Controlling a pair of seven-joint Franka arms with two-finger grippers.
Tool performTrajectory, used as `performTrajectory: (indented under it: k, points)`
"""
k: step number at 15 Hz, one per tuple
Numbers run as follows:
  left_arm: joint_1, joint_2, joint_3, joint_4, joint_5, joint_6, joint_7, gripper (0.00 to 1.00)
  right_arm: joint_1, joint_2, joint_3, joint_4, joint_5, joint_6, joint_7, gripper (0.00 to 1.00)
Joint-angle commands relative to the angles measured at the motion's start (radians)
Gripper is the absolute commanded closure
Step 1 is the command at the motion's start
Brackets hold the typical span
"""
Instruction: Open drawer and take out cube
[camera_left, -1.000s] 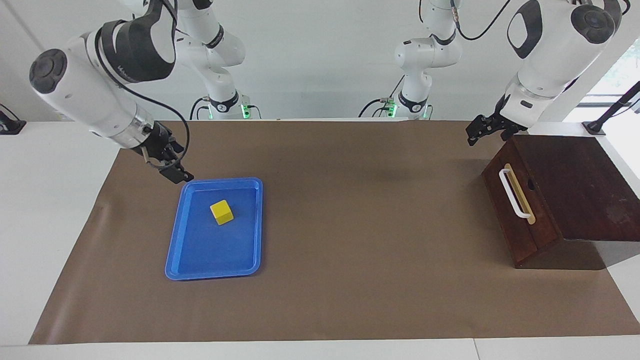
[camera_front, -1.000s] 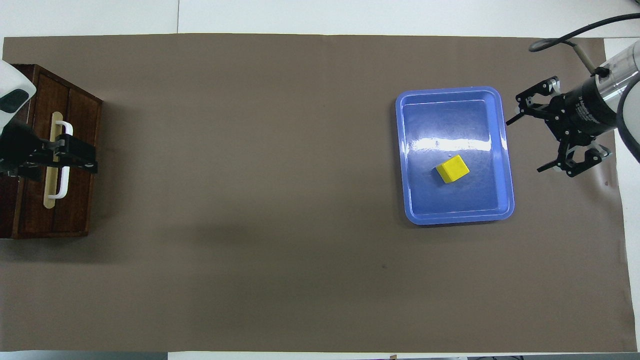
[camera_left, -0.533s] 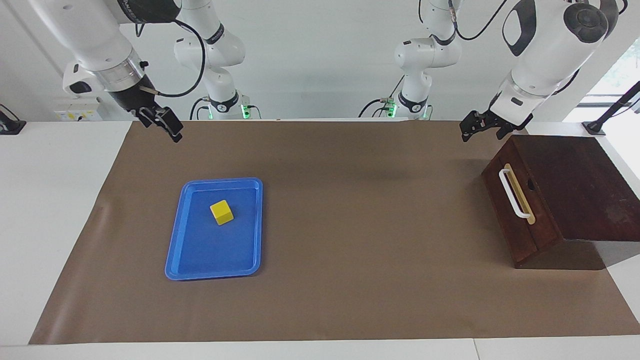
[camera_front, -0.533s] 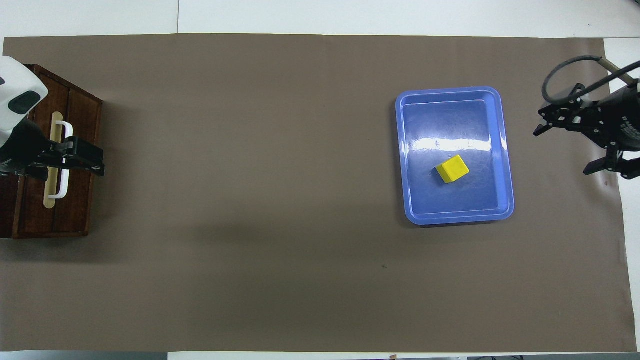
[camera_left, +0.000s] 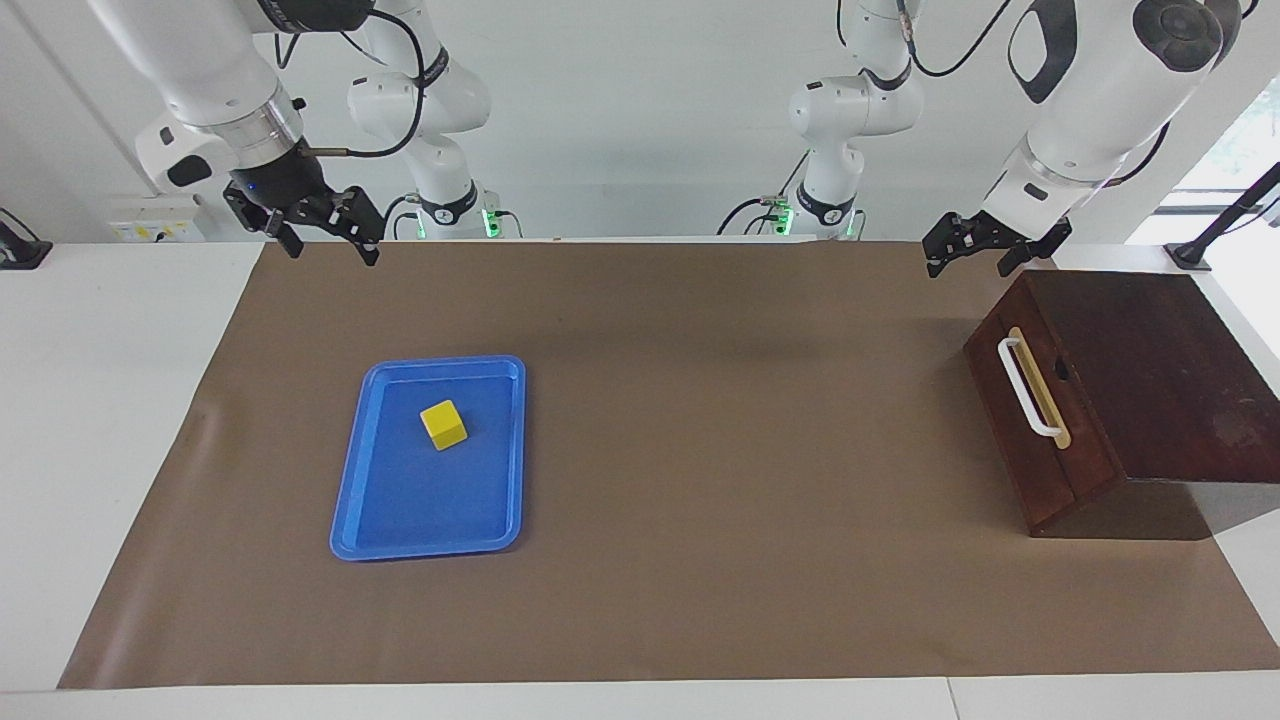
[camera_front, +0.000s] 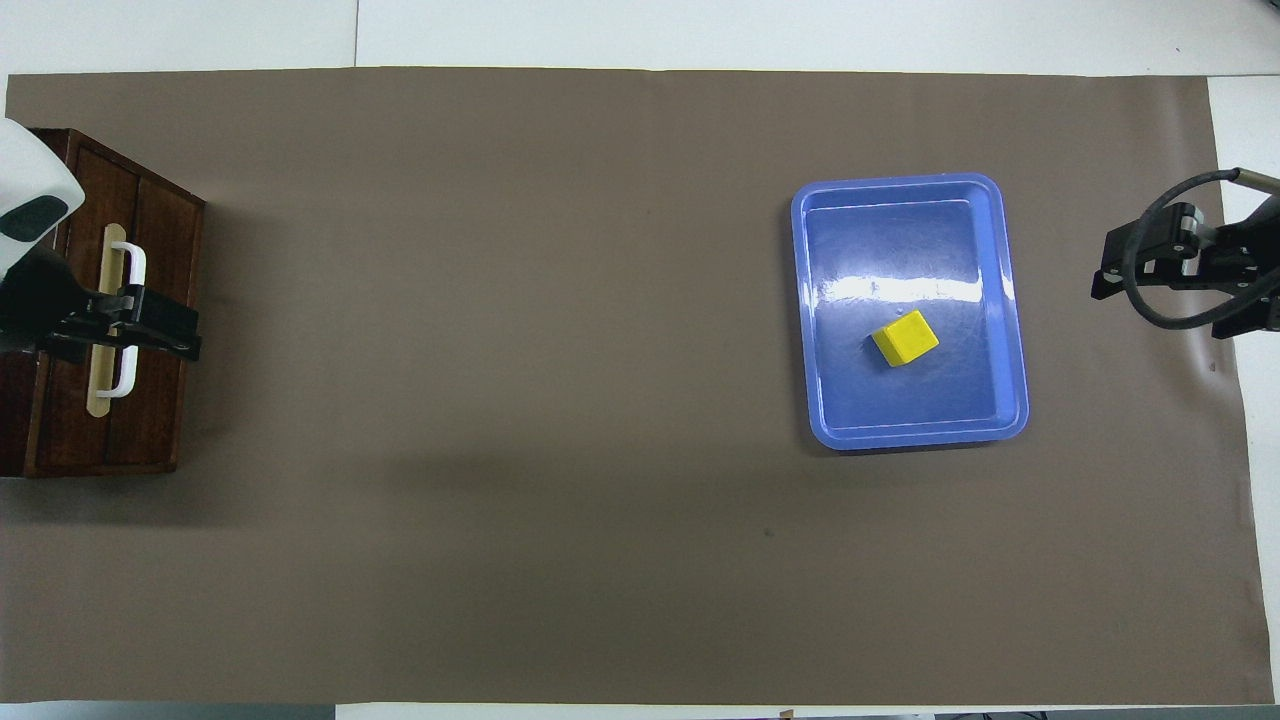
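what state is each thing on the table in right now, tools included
drawer: shut, front flush with its wooden box
cube: out, resting flat in the blue tray
blue tray: flat on the brown mat
left tool: open, empty, raised near the box
right tool: open, empty, raised over the mat's edge

High facing camera, steep overhead camera, both covering the table (camera_left: 700, 600).
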Motion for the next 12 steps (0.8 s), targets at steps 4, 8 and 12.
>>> performTrajectory:
  k: [4,8,12]
  points:
    - [0.007,-0.015,0.017,0.0,-0.015,-0.012,0.012,0.0,-0.021,-0.064,0.003,-0.134,-0.027,0.086,-0.116,0.0]
    - [0.007,-0.016,0.037,-0.002,-0.016,-0.004,0.009,0.0,-0.033,-0.09,0.003,-0.189,-0.027,0.118,-0.116,0.0]
    - [0.007,-0.015,0.045,0.0,-0.018,0.002,0.009,0.0,-0.034,-0.09,-0.003,-0.189,-0.027,0.118,-0.118,0.0]
